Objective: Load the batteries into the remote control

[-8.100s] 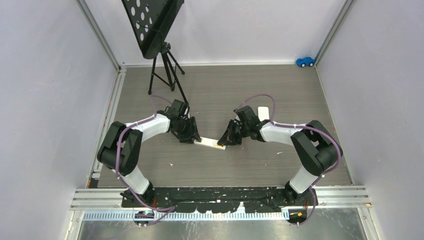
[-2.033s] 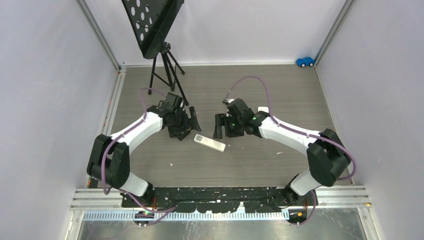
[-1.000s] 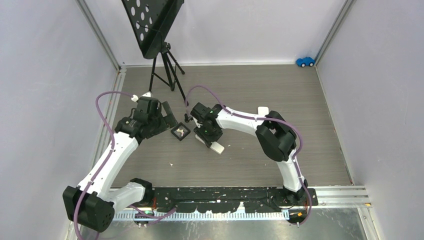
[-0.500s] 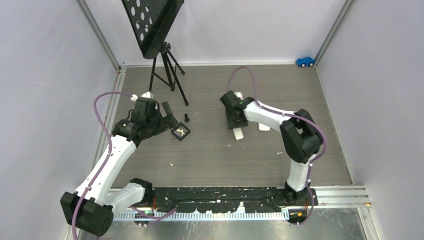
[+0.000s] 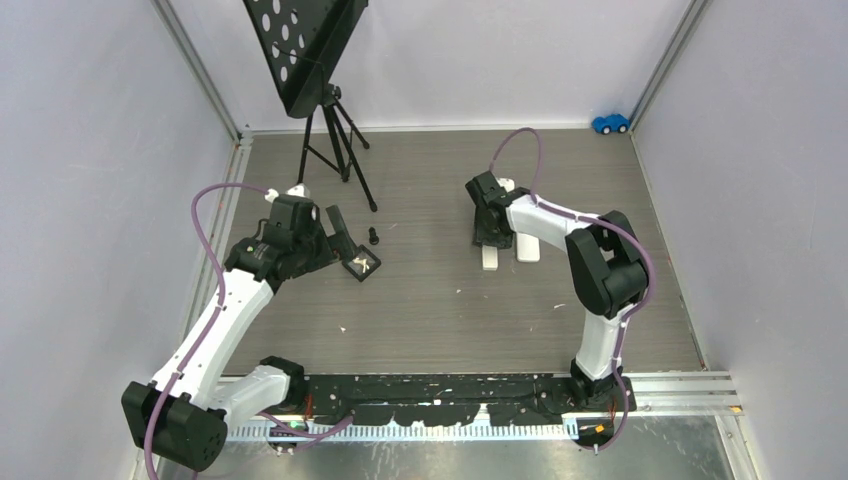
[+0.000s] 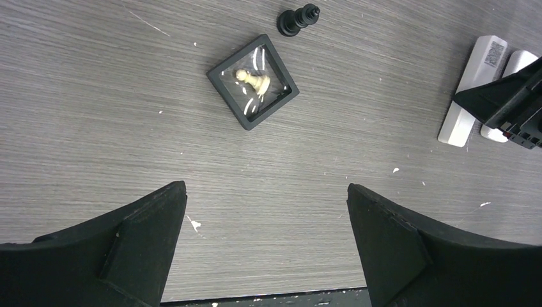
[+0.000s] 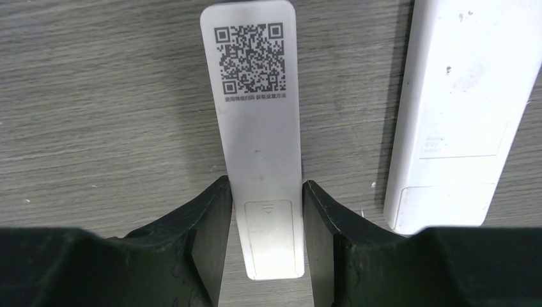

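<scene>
Being pinched at 6 o'clock by the right fingers (image 7: 206, 225), the remote (image 7: 259, 128) should be steadied door-up; left fingers (image 6: 137, 233) are spread.

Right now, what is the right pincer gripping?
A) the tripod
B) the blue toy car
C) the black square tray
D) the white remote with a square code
D: the right pincer has a finger against each long side of the white remote with a square code.

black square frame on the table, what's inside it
Inside the black square frame, a small cream pawn-shaped piece lies on its side. Glare streaks cover part of the interior, so anything else there cannot be made out.
</scene>
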You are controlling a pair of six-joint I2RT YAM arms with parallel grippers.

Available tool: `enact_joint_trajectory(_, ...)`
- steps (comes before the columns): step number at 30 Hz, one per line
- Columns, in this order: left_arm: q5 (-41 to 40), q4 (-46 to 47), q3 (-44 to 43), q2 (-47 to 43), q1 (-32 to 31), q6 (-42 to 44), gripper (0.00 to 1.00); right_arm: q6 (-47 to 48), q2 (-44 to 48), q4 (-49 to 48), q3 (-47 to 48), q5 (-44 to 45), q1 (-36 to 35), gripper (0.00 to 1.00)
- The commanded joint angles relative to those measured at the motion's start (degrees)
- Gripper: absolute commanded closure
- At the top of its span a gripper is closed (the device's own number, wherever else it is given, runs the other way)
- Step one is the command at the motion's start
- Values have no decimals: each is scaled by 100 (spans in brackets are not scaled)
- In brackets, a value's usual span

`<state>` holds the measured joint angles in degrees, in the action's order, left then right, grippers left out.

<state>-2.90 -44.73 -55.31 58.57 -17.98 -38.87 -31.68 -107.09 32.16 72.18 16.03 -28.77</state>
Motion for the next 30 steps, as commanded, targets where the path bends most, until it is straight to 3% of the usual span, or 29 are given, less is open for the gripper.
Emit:
enact_joint_trajectory(1, 63, -107, -299, -141, 31, 218, 0, -211, -63, -106, 249, -96, 94, 49)
enact_joint_trajectory(8, 95, -427, -509, -178, 31, 440, 0, -181, 224, -124, 197, -54, 109, 28)
enact_joint_trajectory(13, 59, -720, -631, -430, 31, 655, 2, -148, 1191, -210, -264, 41, 109, 25)
enact_joint_trajectory(17, -189, -1015, -710, -912, 31, 830, 2, -175, 2658, -135, -980, 288, 110, 25)
enact_joint_trajectory(22, -471, -1295, -918, -1532, 31, 1013, 2, -186, 5589, 310, -1740, 991, 109, 22)
enact_joint_trajectory(26, -554, -1472, -1064, -1985, 31, 1101, 2, -78, 7287, 1121, -1615, 1559, 100, 17)
enact_joint_trajectory(30, -902, -1771, -1258, -2341, 31, 1129, 2, 50, 8134, 2121, -1027, 2133, 106, 14)
